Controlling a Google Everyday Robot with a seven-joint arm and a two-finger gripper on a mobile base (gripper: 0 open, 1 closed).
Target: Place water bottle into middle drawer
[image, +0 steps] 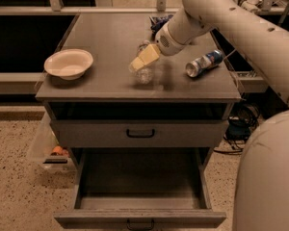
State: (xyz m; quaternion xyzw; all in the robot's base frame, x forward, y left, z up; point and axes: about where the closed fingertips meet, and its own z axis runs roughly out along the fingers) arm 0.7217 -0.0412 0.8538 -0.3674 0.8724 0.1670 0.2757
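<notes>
The clear water bottle (144,74) stands upright on the grey cabinet top (111,42), near its middle front. My gripper (144,58) reaches down from the upper right and sits right at the bottle's upper half, covering part of it. The middle drawer (139,218), the cabinet's lowest one, is pulled out towards me and looks empty inside.
A white bowl (69,63) sits at the left of the cabinet top. A blue-and-silver can (204,63) lies on its side at the right. The taller drawer with a black handle (140,134) is closed. A clear bin (45,148) stands on the floor at the left.
</notes>
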